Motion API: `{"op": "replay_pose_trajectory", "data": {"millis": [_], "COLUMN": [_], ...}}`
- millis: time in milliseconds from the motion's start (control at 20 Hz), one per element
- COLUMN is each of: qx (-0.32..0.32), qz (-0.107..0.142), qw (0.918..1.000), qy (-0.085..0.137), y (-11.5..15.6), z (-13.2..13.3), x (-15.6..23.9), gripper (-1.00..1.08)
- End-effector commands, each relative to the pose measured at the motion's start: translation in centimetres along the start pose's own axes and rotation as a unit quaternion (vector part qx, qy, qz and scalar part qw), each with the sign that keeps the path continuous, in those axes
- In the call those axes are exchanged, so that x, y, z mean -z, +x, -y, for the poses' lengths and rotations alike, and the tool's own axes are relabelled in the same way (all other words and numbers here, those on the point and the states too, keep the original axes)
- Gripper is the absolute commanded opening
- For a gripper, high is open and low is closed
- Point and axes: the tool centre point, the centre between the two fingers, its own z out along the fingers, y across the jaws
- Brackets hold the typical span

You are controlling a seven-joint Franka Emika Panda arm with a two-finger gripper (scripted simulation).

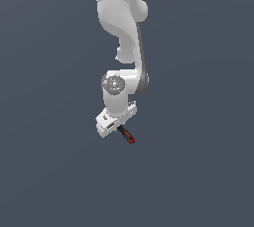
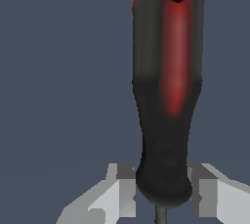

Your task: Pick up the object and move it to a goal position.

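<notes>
**Screwdriver between the fingers: carry step judged to be in hand**

Exterior view: the white, jointed Franka arm (image 1: 124,28) reaches down from the top of the frame over a plain dark blue-grey floor (image 1: 44,171); at its end sits the white two-fingered gripper (image 1: 115,127), tilted toward the exterior view's left; the small screwdriver with a red-and-black handle (image 1: 127,136) juts out from beneath it toward the exterior view's right, its red-tipped butt end lowest and farthest from the gripper; whether the tool is clear of the floor cannot be told, since no shadow or contact line shows; no goal marker is visible.

Wrist view: the handle of the screwdriver (image 2: 168,86) fills much of the frame, black at the waist with a red stripe and a small hole in the butt end; its rounded black collar sits between the two pale grey fingertips (image 2: 124,189), and a sliver of the thin dark shaft shows just below it; the gripper (image 2: 163,191) has its jaws drawn in close on either side of the collar, apparently clamping it, though the exact contact is hard to confirm.

Judgement: the grasp looks made, so the carry is the step in hand; the next move calls for a steady transfer to the goal, keeping the clamp firm, because the hold is near one end of the tool and the long handle could pivot or slip.
</notes>
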Motion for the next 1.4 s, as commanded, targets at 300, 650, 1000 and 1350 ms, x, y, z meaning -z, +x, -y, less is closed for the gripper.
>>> {"op": "replay_pose_trajectory", "data": {"millis": [300, 650, 1000, 1350], "qx": [0.001, 0.001, 0.001, 0.001], "qz": [0.0, -0.001, -0.001, -0.001], "qw": [1.0, 1.0, 1.0, 1.0], "qy": [-0.001, -0.001, -0.001, -0.001], "y": [1.3, 2.7, 4.0, 4.8], "z": [1.4, 3.0, 4.1, 4.6], "x": [6.6, 14.5, 20.7, 24.0], "gripper": [-1.0, -1.0, -1.0, -1.0]}}
